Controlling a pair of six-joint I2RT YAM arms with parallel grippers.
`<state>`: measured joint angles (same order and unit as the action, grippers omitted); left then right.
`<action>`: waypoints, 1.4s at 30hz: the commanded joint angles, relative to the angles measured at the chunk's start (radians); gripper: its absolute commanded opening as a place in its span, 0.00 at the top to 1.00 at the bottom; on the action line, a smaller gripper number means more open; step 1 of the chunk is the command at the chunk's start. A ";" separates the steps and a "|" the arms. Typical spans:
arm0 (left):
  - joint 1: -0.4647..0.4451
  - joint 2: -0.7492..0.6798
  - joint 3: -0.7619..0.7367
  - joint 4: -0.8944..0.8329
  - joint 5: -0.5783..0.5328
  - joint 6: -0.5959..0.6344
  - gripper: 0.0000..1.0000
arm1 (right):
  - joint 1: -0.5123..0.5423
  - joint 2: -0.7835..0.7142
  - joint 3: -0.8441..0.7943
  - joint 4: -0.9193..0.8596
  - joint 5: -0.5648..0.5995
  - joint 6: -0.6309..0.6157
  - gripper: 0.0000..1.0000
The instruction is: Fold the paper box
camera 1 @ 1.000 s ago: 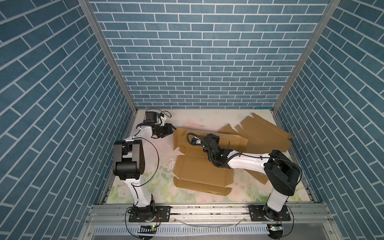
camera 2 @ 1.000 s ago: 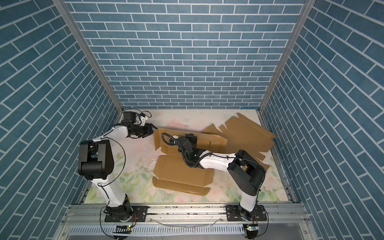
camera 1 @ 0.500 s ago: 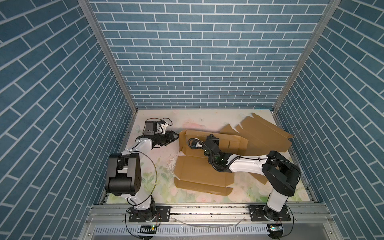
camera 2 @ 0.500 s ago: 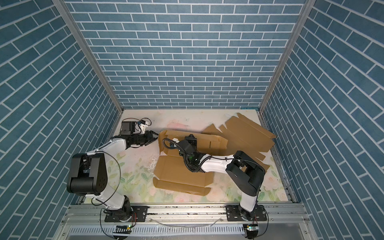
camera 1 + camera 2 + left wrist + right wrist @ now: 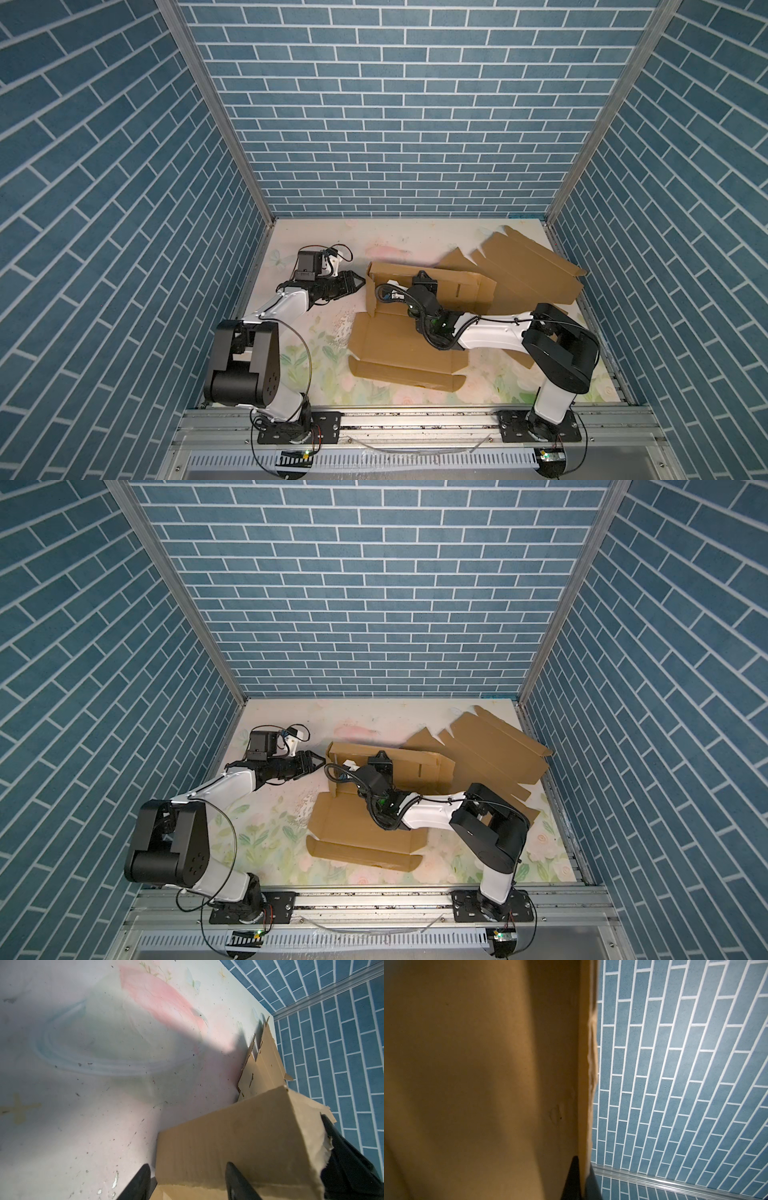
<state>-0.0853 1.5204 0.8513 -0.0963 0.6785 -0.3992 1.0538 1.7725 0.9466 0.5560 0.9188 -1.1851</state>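
One half-formed brown cardboard box sits midway across the pale floral tabletop, its far wall and left end raised. The right gripper is pinched shut on the far wall's rim. The left gripper, fingers apart, is just outside the left end — it should close squarely on that end, then fold along the crease.

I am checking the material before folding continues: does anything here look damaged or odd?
Yes. The half-folded brown cardboard box has one ragged, frayed edge beside the shut right gripper; it looks torn, not cleanly cut.
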 commanded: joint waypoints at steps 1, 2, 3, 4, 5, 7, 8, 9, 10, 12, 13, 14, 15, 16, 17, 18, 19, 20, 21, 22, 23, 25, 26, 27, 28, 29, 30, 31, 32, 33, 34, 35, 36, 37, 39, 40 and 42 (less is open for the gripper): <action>-0.028 -0.004 -0.008 -0.048 -0.032 0.064 0.41 | 0.006 -0.003 -0.025 -0.003 -0.016 -0.039 1.00; -0.034 -0.005 -0.005 -0.060 -0.034 0.075 0.40 | 0.005 -0.003 -0.026 -0.007 -0.019 -0.038 1.00; -0.038 -0.009 -0.001 -0.078 -0.040 0.091 0.40 | 0.005 -0.005 -0.026 -0.010 -0.022 -0.038 1.00; -0.044 -0.013 0.004 -0.096 -0.050 0.111 0.40 | 0.004 -0.005 -0.026 -0.011 -0.025 -0.037 1.00; -0.048 -0.019 0.005 -0.115 -0.060 0.125 0.39 | 0.005 -0.007 -0.026 -0.011 -0.027 -0.034 1.00; -0.054 -0.027 0.005 -0.143 -0.067 0.139 0.39 | 0.005 -0.010 -0.025 -0.019 -0.032 -0.031 1.00; -0.057 -0.031 0.005 -0.156 -0.071 0.147 0.39 | 0.004 -0.010 -0.025 -0.023 -0.034 -0.029 1.00; -0.060 -0.035 0.004 -0.165 -0.075 0.154 0.39 | 0.005 -0.011 -0.025 -0.027 -0.035 -0.027 1.00; -0.062 -0.039 0.002 -0.177 -0.078 0.161 0.39 | 0.004 -0.013 -0.026 -0.031 -0.037 -0.025 1.00; -0.062 -0.042 0.002 -0.189 -0.080 0.170 0.39 | 0.004 -0.016 -0.028 -0.036 -0.041 -0.022 1.00; -0.063 -0.042 -0.002 -0.181 -0.078 0.171 0.38 | 0.003 -0.018 -0.028 -0.040 -0.043 -0.019 1.00; -0.064 -0.042 -0.007 -0.164 -0.073 0.166 0.37 | 0.003 -0.019 -0.029 -0.042 -0.044 -0.018 1.00; -0.066 -0.042 -0.008 -0.150 -0.067 0.165 0.37 | 0.001 -0.019 -0.028 -0.042 -0.045 -0.017 1.00; -0.074 -0.040 -0.005 -0.143 -0.062 0.167 0.37 | 0.004 -0.018 -0.028 -0.043 -0.049 -0.015 1.00; -0.088 -0.039 -0.002 -0.141 -0.067 0.179 0.36 | 0.004 -0.017 -0.027 -0.044 -0.049 -0.015 1.00; -0.101 -0.040 0.000 -0.135 -0.075 0.190 0.36 | 0.003 -0.015 -0.027 -0.045 -0.049 -0.015 1.00; -0.113 -0.044 -0.003 -0.120 -0.088 0.202 0.36 | 0.003 -0.015 -0.026 -0.046 -0.049 -0.014 1.00; -0.120 -0.050 -0.014 -0.086 -0.089 0.206 0.36 | 0.003 -0.018 -0.025 -0.048 -0.052 -0.012 1.00; -0.124 -0.058 -0.030 -0.040 -0.089 0.201 0.35 | 0.003 -0.018 -0.025 -0.052 -0.053 -0.009 1.00; -0.126 -0.072 -0.051 0.020 -0.090 0.191 0.35 | 0.003 -0.018 -0.023 -0.055 -0.057 -0.006 1.00; -0.128 -0.084 -0.074 0.080 -0.098 0.186 0.35 | 0.003 -0.018 -0.023 -0.060 -0.061 -0.004 1.00; -0.133 -0.097 -0.109 0.169 -0.133 0.189 0.36 | 0.003 -0.022 -0.023 -0.068 -0.068 0.003 1.00; -0.134 -0.095 -0.118 0.197 -0.151 0.189 0.37 | 0.002 -0.025 -0.022 -0.077 -0.073 0.008 1.00; -0.138 -0.093 -0.125 0.219 -0.166 0.192 0.37 | 0.003 -0.028 -0.022 -0.084 -0.076 0.013 1.00; -0.146 -0.091 -0.131 0.238 -0.195 0.193 0.38 | 0.003 -0.032 -0.022 -0.090 -0.081 0.019 1.00; -0.157 -0.092 -0.140 0.260 -0.221 0.200 0.39 | 0.003 -0.036 -0.022 -0.096 -0.085 0.024 1.00; -0.170 -0.095 -0.149 0.283 -0.243 0.207 0.39 | 0.002 -0.038 -0.022 -0.103 -0.088 0.030 1.00; -0.187 -0.098 -0.150 0.304 -0.282 0.223 0.40 | 0.004 -0.039 -0.022 -0.106 -0.093 0.034 1.00; -0.206 -0.102 -0.182 0.327 -0.309 0.234 0.40 | 0.002 -0.041 -0.023 -0.108 -0.095 0.038 1.00; -0.221 -0.103 -0.196 0.356 -0.328 0.242 0.40 | 0.002 -0.040 -0.023 -0.108 -0.097 0.040 1.00; -0.237 -0.105 -0.213 0.381 -0.363 0.248 0.40 | 0.003 -0.042 -0.025 -0.108 -0.098 0.041 1.00; -0.248 -0.103 -0.229 0.406 -0.389 0.251 0.41 | 0.003 -0.042 -0.026 -0.108 -0.098 0.045 1.00; -0.253 -0.103 -0.243 0.431 -0.409 0.249 0.41 | 0.002 -0.043 -0.026 -0.110 -0.099 0.046 1.00; -0.257 -0.105 -0.261 0.454 -0.440 0.246 0.42 | 0.003 -0.044 -0.028 -0.110 -0.102 0.048 1.00; -0.261 -0.113 -0.289 0.491 -0.493 0.242 0.45 | 0.003 -0.046 -0.028 -0.110 -0.101 0.051 1.00; -0.263 -0.120 -0.312 0.522 -0.526 0.238 0.48 | 0.003 -0.047 -0.028 -0.110 -0.101 0.053 1.00; -0.271 -0.128 -0.347 0.579 -0.568 0.225 0.53 | 0.003 -0.049 -0.028 -0.110 -0.103 0.055 1.00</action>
<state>-0.3477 1.4178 0.5365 0.3584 0.2325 -0.1734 1.0523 1.7405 0.9466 0.4900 0.8608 -1.1564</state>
